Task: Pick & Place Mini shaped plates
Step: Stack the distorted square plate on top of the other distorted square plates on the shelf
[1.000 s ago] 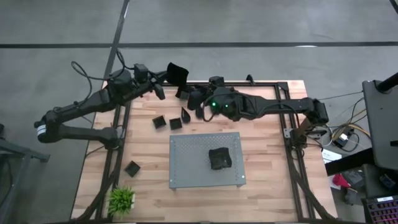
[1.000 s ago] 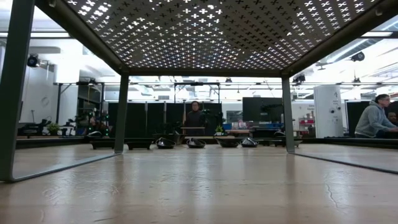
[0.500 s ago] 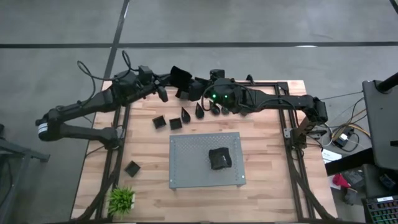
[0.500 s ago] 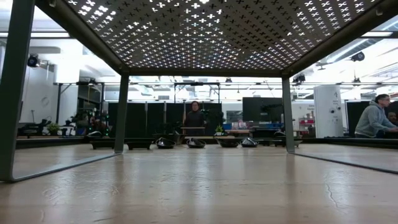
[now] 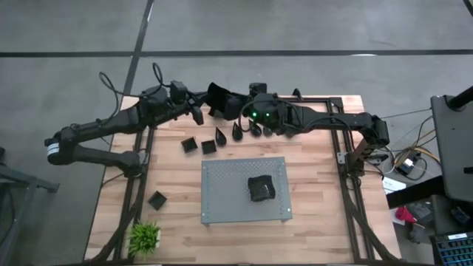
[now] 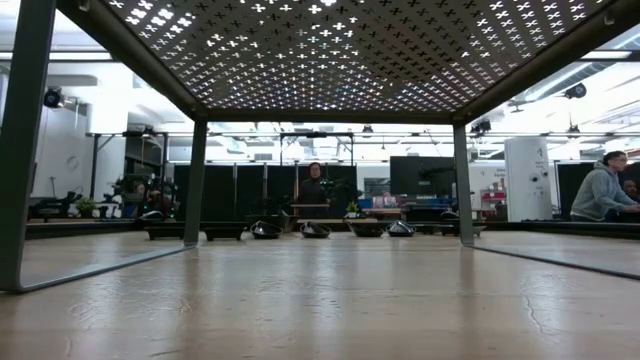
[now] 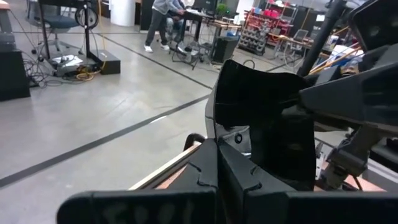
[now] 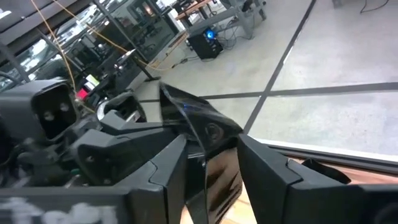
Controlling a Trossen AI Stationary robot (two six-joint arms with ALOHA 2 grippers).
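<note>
A black square mini plate point(image 5: 219, 94) hangs in the air over the table's far edge, between my two grippers. My left gripper point(image 5: 201, 103) point(image 7: 219, 146), coming from the left, is shut on it. My right gripper point(image 5: 235, 107) point(image 8: 212, 142) is open, with one finger on each side of the plate's point(image 8: 199, 115) opposite edge. More mini plates lie on the wood below: two square ones point(image 5: 189, 145) point(image 5: 209, 147) and a row of teardrop ones point(image 5: 220, 137) point(image 5: 238, 131). Another square one point(image 5: 157, 199) lies near the front left. My left gripper pinches the plate's rim near a lower corner point(image 7: 249, 158) between its two fingers. The fingers lie level and come from the table's left. The plate stands on edge, upright, lifted clear of the table. My right gripper: I cannot tell whether its fingers point(image 8: 171, 165) touch the plate.
A grey perforated board point(image 5: 222, 192) on legs stands at the table's middle, with a dark stack of plates point(image 5: 261, 188) on it. A small green plant point(image 5: 145, 236) stands at the near left corner. In the low view a row of plates point(image 6: 315, 230) shows beyond the board's legs, with people farther off.
My left gripper has carried the upright plate toward the table's right, up to my right gripper. My right gripper has shifted toward the far edge and the plate, so that its fingers now stand around the plate.
</note>
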